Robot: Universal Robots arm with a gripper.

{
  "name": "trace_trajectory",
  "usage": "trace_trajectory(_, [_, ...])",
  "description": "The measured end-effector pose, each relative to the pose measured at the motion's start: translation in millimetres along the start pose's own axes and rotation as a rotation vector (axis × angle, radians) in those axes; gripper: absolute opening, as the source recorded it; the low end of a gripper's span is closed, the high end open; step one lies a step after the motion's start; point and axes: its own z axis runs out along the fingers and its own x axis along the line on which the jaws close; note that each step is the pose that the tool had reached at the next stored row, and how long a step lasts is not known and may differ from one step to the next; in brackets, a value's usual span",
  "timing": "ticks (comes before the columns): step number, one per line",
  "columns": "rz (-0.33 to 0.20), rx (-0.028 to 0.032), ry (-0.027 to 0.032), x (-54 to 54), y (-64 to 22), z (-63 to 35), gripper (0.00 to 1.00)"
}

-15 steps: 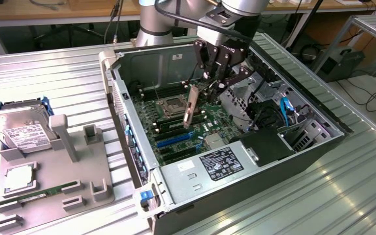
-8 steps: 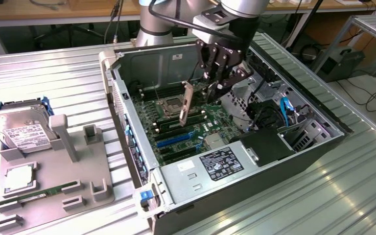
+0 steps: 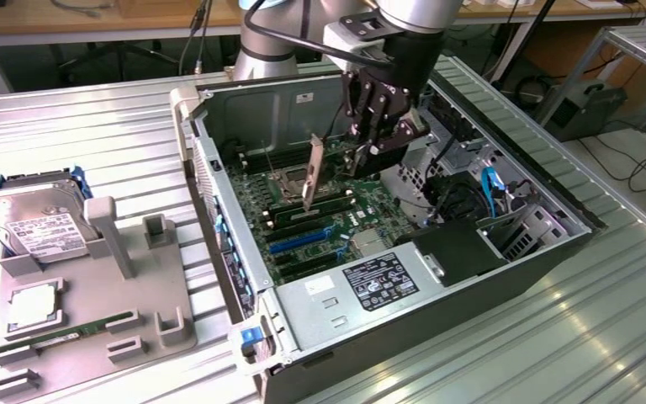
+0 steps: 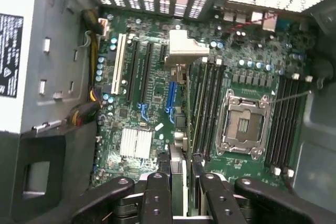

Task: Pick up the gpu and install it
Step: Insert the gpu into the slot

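Note:
The gpu (image 3: 316, 172) hangs tilted inside the open computer case (image 3: 548, 252), its silver end bracket pointing down toward the motherboard (image 3: 335, 223). My gripper (image 3: 382, 141) is shut on the card's top edge. In the wrist view the gpu (image 4: 178, 129) runs edge-on away from between my two black fingers (image 4: 157, 192), and its bracket (image 4: 184, 51) lies toward the slotted rear wall. The card hovers over the blue expansion slot (image 4: 170, 98), beside the RAM slots. I cannot tell whether its lower edge touches the board.
The CPU socket (image 4: 241, 124) and RAM slots (image 4: 207, 108) lie close beside the card. A power supply (image 3: 373, 282) fills the case's near end. On the exterior view's left, a grey fixture (image 3: 98, 286) holds a hard drive (image 3: 37, 223), a CPU (image 3: 31, 307) and a RAM stick (image 3: 65, 335).

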Motion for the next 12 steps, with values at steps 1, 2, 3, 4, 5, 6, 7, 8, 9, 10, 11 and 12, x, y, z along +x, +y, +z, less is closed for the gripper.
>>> trace_trajectory(1, [0.019, 0.0003, -0.0006, 0.0, 0.0, 0.3, 0.26])
trace_trajectory(2, [0.036, 0.0005, -0.001, 0.0, 0.0, 0.6, 0.26])
trace_trajectory(3, [0.054, 0.0007, -0.0015, 0.0, 0.0, 0.9, 0.26])
trace_trajectory(4, [0.074, 0.001, -0.002, 0.0, 0.0, 1.2, 0.26])
trace_trajectory(5, [0.092, 0.0013, -0.0025, 0.0, 0.0, 1.6, 0.26])
trace_trajectory(6, [0.113, 0.0015, -0.003, 0.0, -0.1, 1.8, 0.26])
trace_trajectory(7, [0.127, 0.0017, -0.0033, 0.0, -0.1, 1.9, 0.26])
trace_trajectory(8, [0.135, 0.0019, -0.0037, 0.0, -0.1, 2.0, 0.26])
trace_trajectory(9, [0.137, 0.002, -0.004, 0.0, 0.0, 2.0, 0.26])
trace_trajectory(10, [0.137, 0.0019, -0.0041, 0.0, 0.0, 2.0, 0.26])
trace_trajectory(11, [0.138, 0.0019, -0.004, 0.0, 0.0, 2.0, 0.26])
trace_trajectory(12, [0.138, 0.0019, -0.004, 0.0, 0.0, 2.0, 0.26])
